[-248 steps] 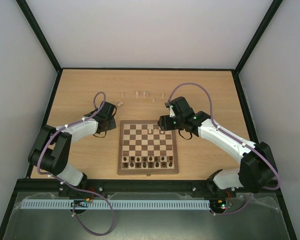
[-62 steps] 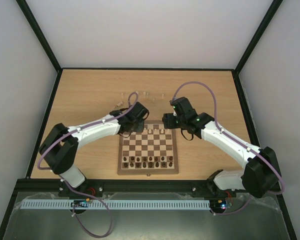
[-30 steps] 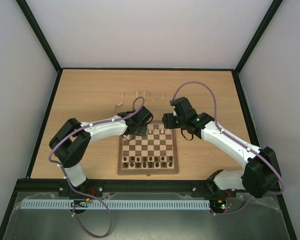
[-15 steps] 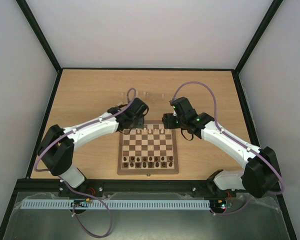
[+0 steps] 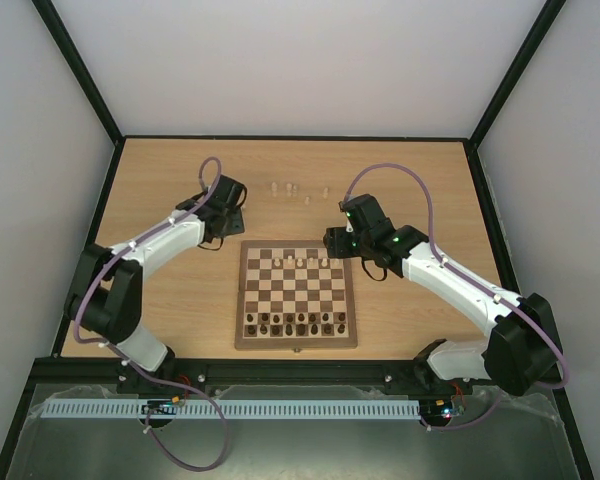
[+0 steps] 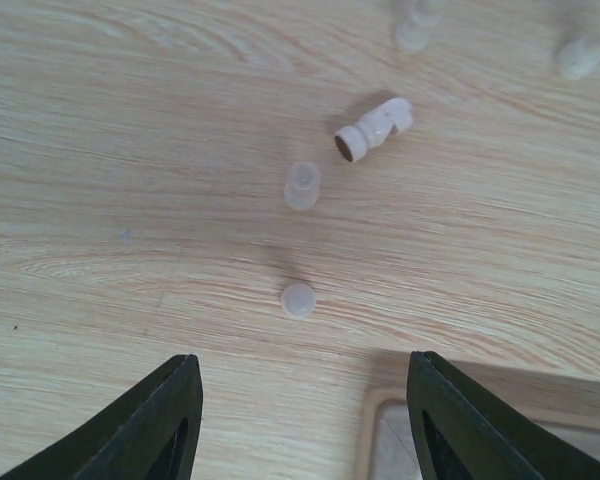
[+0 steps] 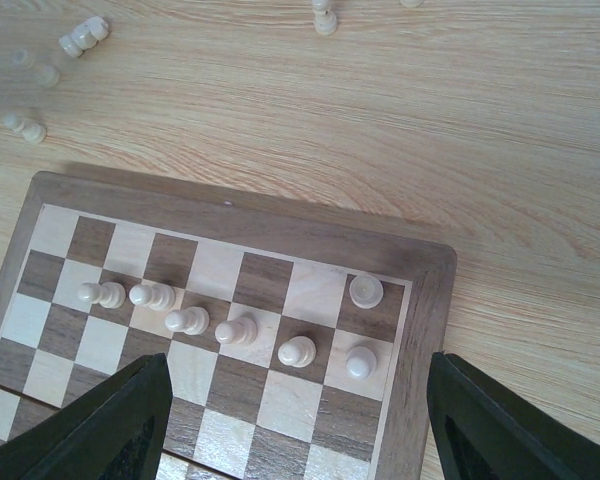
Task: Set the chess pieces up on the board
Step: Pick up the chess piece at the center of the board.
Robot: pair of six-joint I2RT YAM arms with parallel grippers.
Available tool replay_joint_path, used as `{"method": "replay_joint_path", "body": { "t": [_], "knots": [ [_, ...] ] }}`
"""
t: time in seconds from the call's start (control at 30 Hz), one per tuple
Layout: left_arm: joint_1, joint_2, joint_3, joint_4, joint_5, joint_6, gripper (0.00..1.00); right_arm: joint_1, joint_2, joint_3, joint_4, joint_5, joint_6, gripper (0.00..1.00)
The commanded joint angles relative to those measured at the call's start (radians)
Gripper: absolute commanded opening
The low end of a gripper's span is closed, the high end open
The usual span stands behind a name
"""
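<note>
My left gripper (image 6: 302, 378) hangs spread and empty over the light wood tabletop (image 6: 130, 150), above three pale cream wooden chess pieces (image 6: 302, 186), one of them toppled. Two more blur off the top edge. Only a corner of the square wooden chessboard (image 6: 388, 445) shows there. My right gripper (image 7: 298, 380) is spread above the board's far right corner, where seven cream pieces (image 7: 237, 330) stand. The dark brown pieces (image 5: 295, 322) along the near edge are too small to identify.

Arms: white shells and black joints on left arm (image 5: 165, 238) and right arm (image 5: 450, 280).
Cables: a mauve cable (image 5: 385, 167) arcs off each arm.
Lights: green dots (image 5: 388, 238) near right arm's far end.
End effectors: left end effector (image 6: 302, 357) and right end effector (image 7: 297, 358) have black tapered fingers (image 6: 150, 430).
</note>
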Motion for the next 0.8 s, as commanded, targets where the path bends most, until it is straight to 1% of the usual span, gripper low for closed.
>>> {"method": "replay_joint_path", "body": {
  "t": [0.0,0.2,0.37,0.5,0.77],
  "knots": [
    [0.023,0.071,-0.019,0.060,0.003,0.023,0.59,0.004,-0.006,-0.011,0.005,-0.005,-0.001,0.71],
    [0.052,0.149,-0.003,0.098,0.039,0.036,0.58,0.004,-0.003,-0.012,0.005,-0.011,-0.003,0.71],
    [0.072,0.190,0.006,0.109,0.050,0.044,0.54,0.004,0.001,-0.012,0.007,-0.017,-0.003,0.71],
    [0.085,0.215,0.005,0.121,0.061,0.050,0.47,0.005,0.004,-0.011,0.008,-0.022,-0.003,0.71],
    [0.089,0.262,0.023,0.131,0.075,0.059,0.30,0.004,0.007,-0.011,0.010,-0.024,-0.004,0.71]
  ]
}}
